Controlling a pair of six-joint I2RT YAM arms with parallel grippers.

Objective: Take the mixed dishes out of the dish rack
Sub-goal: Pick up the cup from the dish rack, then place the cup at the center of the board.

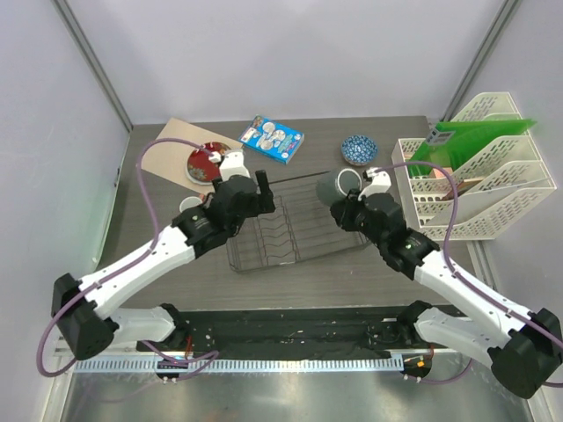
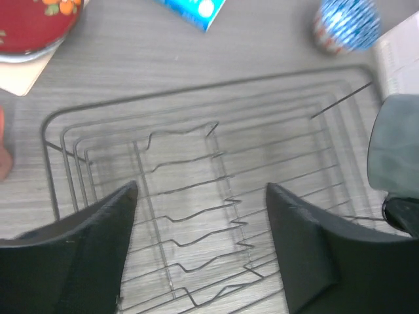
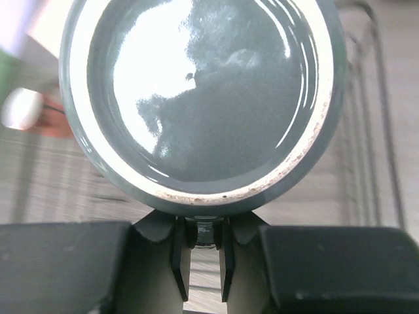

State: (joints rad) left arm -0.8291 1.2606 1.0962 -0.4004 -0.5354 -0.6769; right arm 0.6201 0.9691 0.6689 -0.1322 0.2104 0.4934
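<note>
The unloading looks nearly done: the dish rack [image 1: 264, 248] shows only bare wires in both the overhead and left wrist views. Taking the rack as the clock centre in the overhead view, the red patterned plate [image 1: 205, 162] lies out at about 10 o'clock, partly on a tan board [image 1: 174, 132], and the small blue-and-white bowl [image 1: 359, 149] sits on the table at about 1 o'clock, well apart from the rack. The blue packet [image 1: 273, 139] at 12 o'clock is no dish. The dark grey mug [image 1: 336, 186] is at the rack's 2 o'clock corner, tipped with its base toward the right wrist camera. The right gripper [image 3: 204, 235] is narrowed to a slim gap, seemingly pinching the mug's handle; the mug is not yet set down. The left gripper [image 2: 201, 193] hangs over the rack, spread wide and holding nothing. A pale round rim [image 1: 187, 205] at 9 o'clock, half hidden by the left arm, may be the pinkish-brown mug, though I cannot tell. What is left, by my judgement, is placing the grey mug on the table
</note>
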